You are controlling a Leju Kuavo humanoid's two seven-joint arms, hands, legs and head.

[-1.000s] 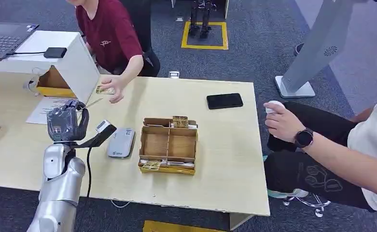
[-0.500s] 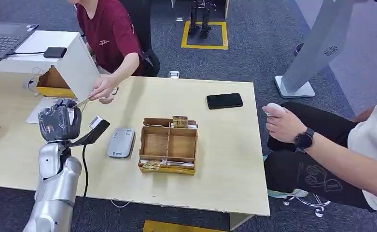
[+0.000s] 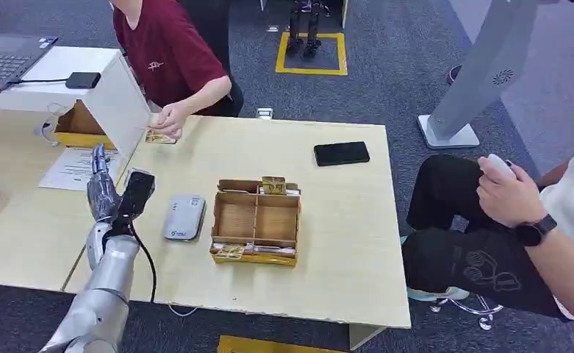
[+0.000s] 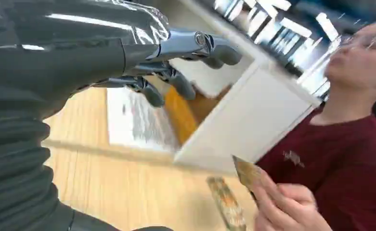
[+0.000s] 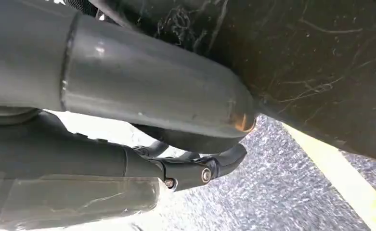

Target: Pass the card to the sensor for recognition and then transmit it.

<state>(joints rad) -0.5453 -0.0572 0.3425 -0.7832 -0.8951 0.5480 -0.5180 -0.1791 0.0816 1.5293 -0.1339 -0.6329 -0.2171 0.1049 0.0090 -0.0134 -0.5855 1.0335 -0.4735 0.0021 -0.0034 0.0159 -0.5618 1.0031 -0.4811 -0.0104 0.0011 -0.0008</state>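
A: Left hand (image 3: 101, 193)?
B: Raised over the bench (image 3: 328, 243), fingers spread, empty. Right hand (image 5: 195, 168) hangs; it's open.
A: The card (image 3: 159, 137)?
B: Beyond the left hand, with the person's hand (image 3: 167, 118) at the far edge.

The left arm reaches forward, its left hand (image 3: 102, 193) raised with fingers (image 4: 176, 82) straight, apart and empty. The right hand (image 5: 186, 168) hangs low, open.
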